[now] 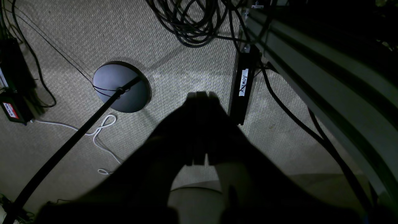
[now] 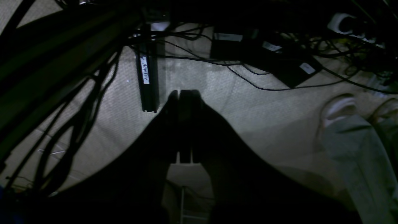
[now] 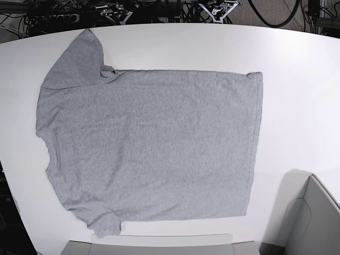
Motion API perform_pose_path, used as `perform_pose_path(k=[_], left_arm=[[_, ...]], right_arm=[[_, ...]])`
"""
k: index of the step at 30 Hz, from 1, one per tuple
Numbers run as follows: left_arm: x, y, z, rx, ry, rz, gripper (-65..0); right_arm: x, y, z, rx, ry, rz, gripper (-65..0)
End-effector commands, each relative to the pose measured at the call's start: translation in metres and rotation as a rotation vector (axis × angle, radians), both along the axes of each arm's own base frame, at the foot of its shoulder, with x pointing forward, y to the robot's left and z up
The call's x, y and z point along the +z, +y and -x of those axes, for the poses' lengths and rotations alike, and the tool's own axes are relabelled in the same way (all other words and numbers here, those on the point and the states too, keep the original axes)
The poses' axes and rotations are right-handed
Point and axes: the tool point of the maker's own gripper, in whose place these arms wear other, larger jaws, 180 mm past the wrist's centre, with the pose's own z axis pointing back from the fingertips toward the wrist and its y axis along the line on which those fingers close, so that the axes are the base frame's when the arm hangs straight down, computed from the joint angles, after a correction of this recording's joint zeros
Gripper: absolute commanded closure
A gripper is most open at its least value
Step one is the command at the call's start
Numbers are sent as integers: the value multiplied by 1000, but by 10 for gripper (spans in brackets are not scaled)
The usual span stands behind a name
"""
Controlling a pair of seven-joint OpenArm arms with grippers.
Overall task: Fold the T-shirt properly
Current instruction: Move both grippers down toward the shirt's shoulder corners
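One heather-grey T-shirt [image 3: 151, 146] lies spread flat, plain side up, on my white table [image 3: 297, 95], collar toward the base view's left edge, hem to its right, one sleeve fanned out at top left, while my left gripper [image 1: 201, 96] and right gripper [image 2: 184, 93] hang closed and empty over carpet [image 1: 192, 74].

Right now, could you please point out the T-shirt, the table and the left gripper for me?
T-shirt [image 3: 151, 146]: base view, middle of the plain grey body.
Table [image 3: 297, 79]: base view, bare white top beside the hem.
Left gripper [image 1: 201, 95]: left wrist view, closed fingertips over the carpet.
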Motion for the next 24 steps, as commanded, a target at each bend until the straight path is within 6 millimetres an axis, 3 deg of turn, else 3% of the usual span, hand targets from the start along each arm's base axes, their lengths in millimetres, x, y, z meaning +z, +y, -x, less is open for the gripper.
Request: perform_pose_path(k=[1,13,15,19,24], left_arm=[[0,-2,0,-2,-2,-1,-1],[0,-1,-6,-1,-40,-3,-1],[3,1,-20,-5,-138,-13,0],[14,20,-11,-24,-316,-60,0],[42,25,5,-51,-547,-89,0]], right_arm=[[0,-2,-1,-9,-1,5,-1],[0,-2,10,-10,0,4,-1],[0,-2,8,-15,-60,5,-1],[9,-19,15,-19,-266,15,-1],[36,-31,35,-15,-502,15,-2]])
